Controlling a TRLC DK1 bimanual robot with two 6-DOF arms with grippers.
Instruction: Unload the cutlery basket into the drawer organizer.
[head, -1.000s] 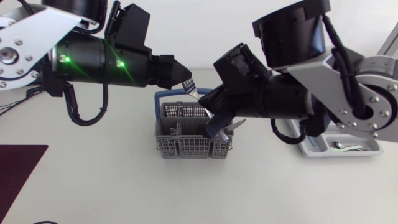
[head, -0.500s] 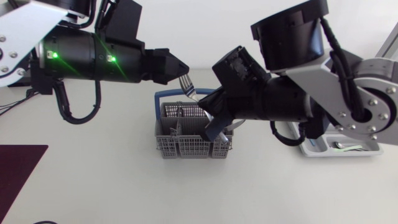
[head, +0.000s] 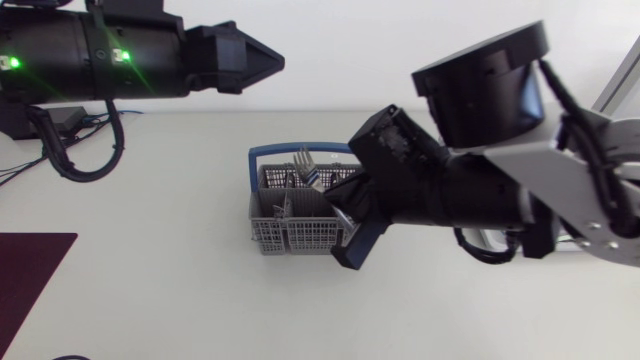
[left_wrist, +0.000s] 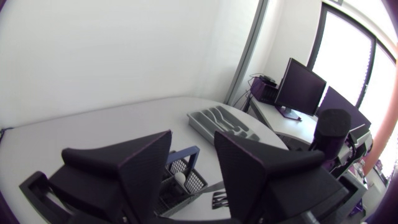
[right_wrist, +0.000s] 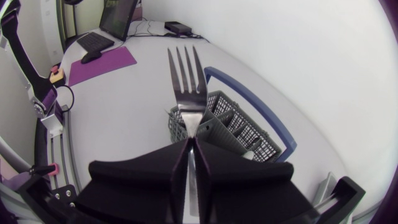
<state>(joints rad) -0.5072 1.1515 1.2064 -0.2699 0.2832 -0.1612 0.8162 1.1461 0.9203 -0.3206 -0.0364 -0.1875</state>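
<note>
Currently held: a metal fork (right_wrist: 186, 87), clamped by its handle between the closed fingers of the right pincer (right_wrist: 190, 146), with the tines pointing straight ahead.
Fork's place: above the cutlery basket (head: 295, 238), tines near its blue carry handle. I cannot tell whether the fork touches the basket.
Basket: grey mesh, standing on the pale tabletop (head: 150, 290). More cutlery (head: 283, 203) stands upright in its compartments.
Left pincer (left_wrist: 193, 137): open and empty, raised well apart from the basket.
Drawer organizer (left_wrist: 221, 121): a grey divided tray lying on the tabletop beyond the basket, on the right arm's side.
Handling, as a judgement: the fork looks light, rigid and smooth. It is not fragile, but it could pivot or slide between the pads.
Best hold: mid-handle, with the flat faces against the pads, whereas the present grip is near the neck, on the narrow edges. That leaves the tines free.
Risk: the tines or handle may snag on the mesh or the blue carry handle. That could tip or drag the light basket.
</note>
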